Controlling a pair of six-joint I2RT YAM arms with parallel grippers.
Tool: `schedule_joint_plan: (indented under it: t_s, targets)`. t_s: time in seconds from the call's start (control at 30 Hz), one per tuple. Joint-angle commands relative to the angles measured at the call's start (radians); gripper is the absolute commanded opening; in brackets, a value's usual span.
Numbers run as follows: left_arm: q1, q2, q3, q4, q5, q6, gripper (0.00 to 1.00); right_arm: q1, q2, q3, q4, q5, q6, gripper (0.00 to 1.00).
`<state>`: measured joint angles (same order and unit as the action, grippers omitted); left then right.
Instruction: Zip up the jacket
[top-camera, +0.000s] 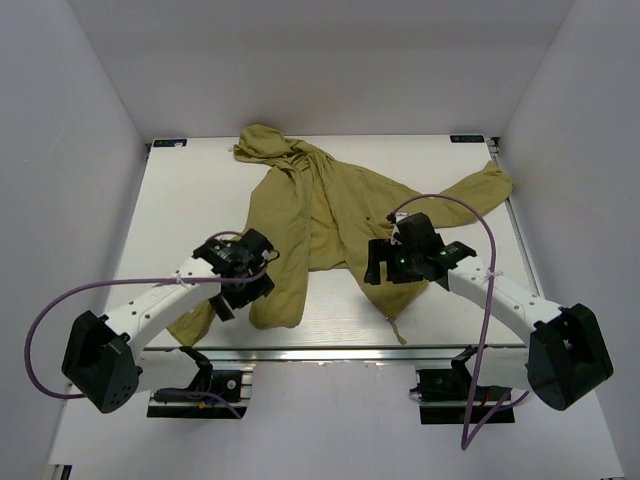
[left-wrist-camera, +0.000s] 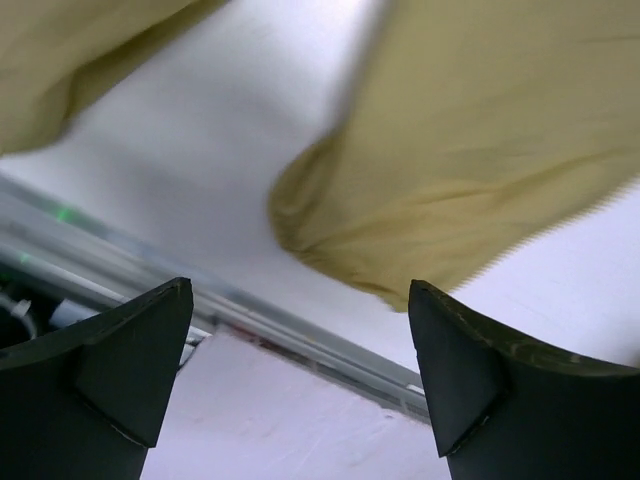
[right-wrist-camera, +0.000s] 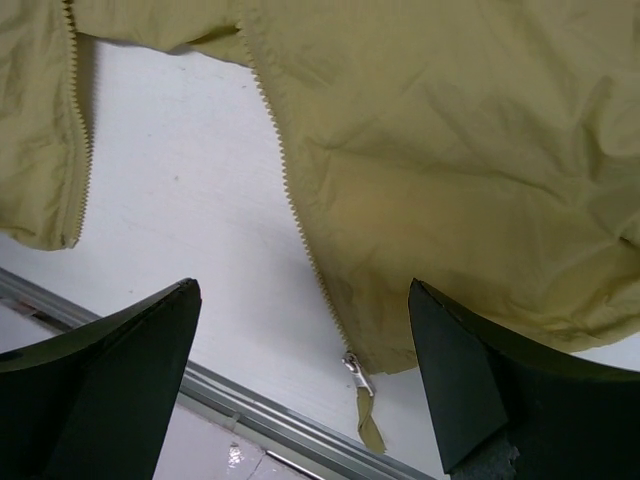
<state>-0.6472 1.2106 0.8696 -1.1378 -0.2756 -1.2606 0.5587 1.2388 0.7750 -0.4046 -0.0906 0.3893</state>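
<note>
jacket (top-camera: 330, 200) lies on the worktop (top-camera: 190, 200), front open, 2 zip edges apart. left end effector (left-wrist-camera: 300, 288) & right end effector (right-wrist-camera: 300, 285) are wide open, holding nothing. best: right pinches zip pull (right-wrist-camera: 357, 372) low down, left brings other edge close.

Plain olive-yellow jacket (top-camera: 320, 215) on a white surface (top-camera: 190, 200).
Its zipper teeth (right-wrist-camera: 290, 190) are olive-yellow, the slider (right-wrist-camera: 355, 372) silvery. The left tool (left-wrist-camera: 300, 300) and right tool (right-wrist-camera: 305, 290) are matte black, the arms (top-camera: 150, 305) white with black joints, the cables (top-camera: 484, 330) purple.
</note>
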Motion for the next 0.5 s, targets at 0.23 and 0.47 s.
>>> schedule_joint_plan:
  t_s: [0.23, 0.47]
  targets:
    - [0.007, 0.218, 0.117, 0.623, 0.096, 0.427, 0.98, 0.004, 0.08, -0.008, -0.005, 0.058, -0.001, 0.89]
    - [0.104, 0.507, 0.267, 0.753, 0.236, 0.51, 0.98, 0.004, 0.191, 0.0, 0.067, 0.048, -0.007, 0.89]
